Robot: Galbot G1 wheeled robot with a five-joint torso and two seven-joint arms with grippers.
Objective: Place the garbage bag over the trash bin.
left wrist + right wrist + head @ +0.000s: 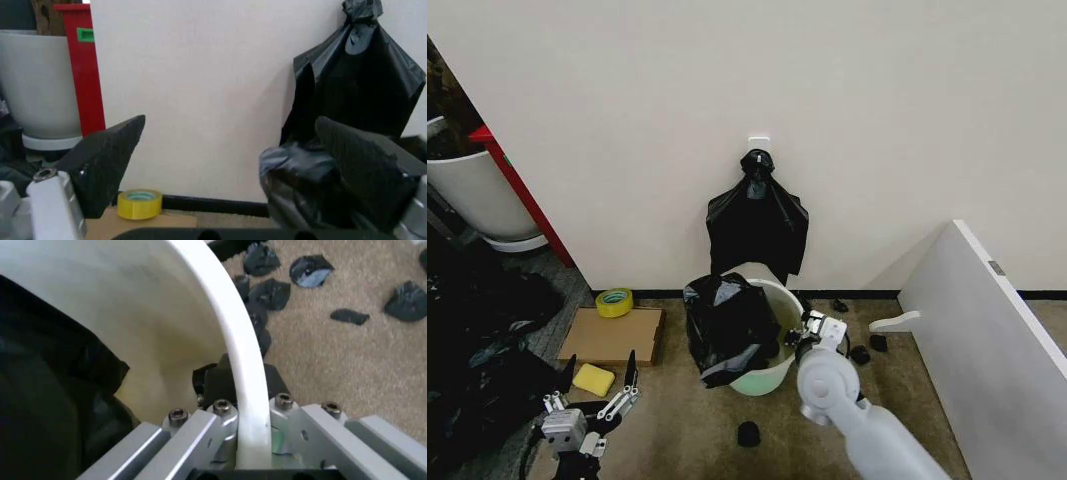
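One right pincer [248, 440] is clamped on the trash bin [779, 372] rim, left pincer [599, 385] spread idle; the half-draped garbage bag [727, 325] could slip off if tugged.

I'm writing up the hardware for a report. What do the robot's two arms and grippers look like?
The left gripper has broad, black, wedge-shaped jaws on a silver-grey body with a dark cable trailing below. The right gripper has a white and black head on a smooth, rounded, light grey arm; its wrist view shows brushed aluminium bars with hex-socket bolts.
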